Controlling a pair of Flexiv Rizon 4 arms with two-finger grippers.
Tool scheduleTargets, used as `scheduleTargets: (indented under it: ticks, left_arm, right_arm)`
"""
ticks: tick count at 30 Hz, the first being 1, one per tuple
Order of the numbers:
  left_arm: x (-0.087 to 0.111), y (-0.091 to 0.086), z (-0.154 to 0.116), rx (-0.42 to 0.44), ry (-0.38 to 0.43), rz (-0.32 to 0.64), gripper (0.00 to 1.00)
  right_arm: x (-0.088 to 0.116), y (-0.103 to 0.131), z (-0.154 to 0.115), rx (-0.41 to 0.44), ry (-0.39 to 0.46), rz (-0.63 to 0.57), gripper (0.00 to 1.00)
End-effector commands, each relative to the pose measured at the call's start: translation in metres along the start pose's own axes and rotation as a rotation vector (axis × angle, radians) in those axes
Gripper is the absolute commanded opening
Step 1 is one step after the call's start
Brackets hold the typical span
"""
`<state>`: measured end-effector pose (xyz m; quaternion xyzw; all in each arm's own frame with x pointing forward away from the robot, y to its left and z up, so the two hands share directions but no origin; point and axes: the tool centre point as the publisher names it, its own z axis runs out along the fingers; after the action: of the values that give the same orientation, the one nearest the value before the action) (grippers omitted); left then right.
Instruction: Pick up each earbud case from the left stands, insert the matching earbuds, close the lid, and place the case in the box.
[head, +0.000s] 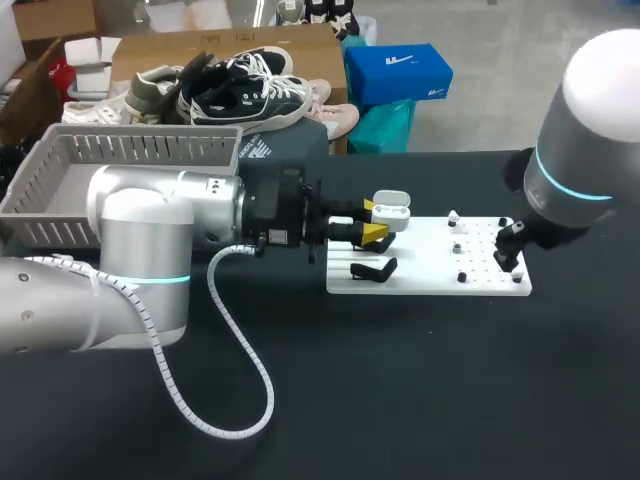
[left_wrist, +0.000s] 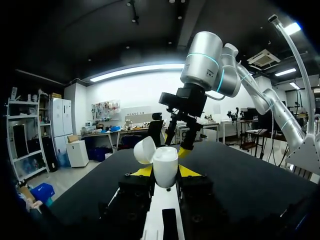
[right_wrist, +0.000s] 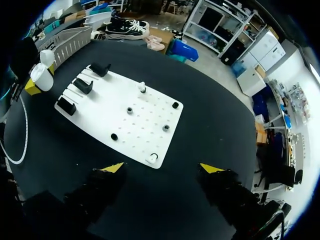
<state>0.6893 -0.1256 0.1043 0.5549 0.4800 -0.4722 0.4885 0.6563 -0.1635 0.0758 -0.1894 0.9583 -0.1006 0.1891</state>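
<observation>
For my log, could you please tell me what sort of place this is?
Probably a robotics lab bench: a left arm and right arm over a black table, a white fixture board with stands, and an earbud case in the left gripper.

White earbud case, lid hinged open, upright above the white stand board.

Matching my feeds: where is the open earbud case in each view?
Head view: earbud case at the left gripper's tips, over the white board's left end.
Left wrist view: gripped between its own fingers.
Right wrist view: just beyond the board's far end.
Shared landmark: the white board.
</observation>
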Motion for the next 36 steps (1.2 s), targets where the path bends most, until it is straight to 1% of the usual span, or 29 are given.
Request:
scheduleTargets:
  ticks: [1,4,6,9,12,14,15,16,24,33,36]
  left_arm:
    - [0.001,0.001,0.000,0.001,-0.002,0.001,0.00]
    - [0.001,0.001,0.000,0.001,-0.002,0.001,0.00]
    - [0.001,0.001,0.000,0.001,-0.002,0.001,0.00]
    - [0.001,0.001,0.000,0.001,-0.002,0.001,0.00]
    - [0.001,0.001,0.000,0.001,-0.002,0.001,0.00]
    - [0.001,0.001,0.000,0.001,-0.002,0.001,0.00]
    - [0.001,0.001,0.000,0.001,-0.002,0.001,0.00]
    - [0.001,0.001,0.000,0.001,-0.002,0.001,0.00]
    - [0.001,0.001,0.000,0.001,-0.002,0.001,0.00]
    - [0.001,0.001,0.000,0.001,-0.002,0.001,0.00]
    - [0.001,0.001,0.000,0.001,-0.002,0.001,0.00]
  right_arm:
    - [-0.003,0.012,0.011,0.131,0.034,0.001,0.87]
    - [-0.002,0.016,0.017,0.126,0.069,0.004,0.85]
    - [0.000,0.017,0.022,0.125,0.094,0.011,0.79]
    - [0.000,0.018,0.028,0.121,0.119,0.015,0.75]
    - [0.000,0.018,0.031,0.118,0.133,0.028,0.59]
    - [0.000,0.020,0.034,0.115,0.142,0.036,0.58]
    - [0.000,0.021,0.035,0.114,0.147,0.042,0.55]
    - [0.001,0.021,0.036,0.113,0.150,0.045,0.49]
    - [0.007,0.022,0.042,0.112,0.171,0.071,0.44]
    - [0.009,0.021,0.048,0.111,0.181,0.083,0.42]
    - [0.009,0.020,0.049,0.113,0.183,0.085,0.39]
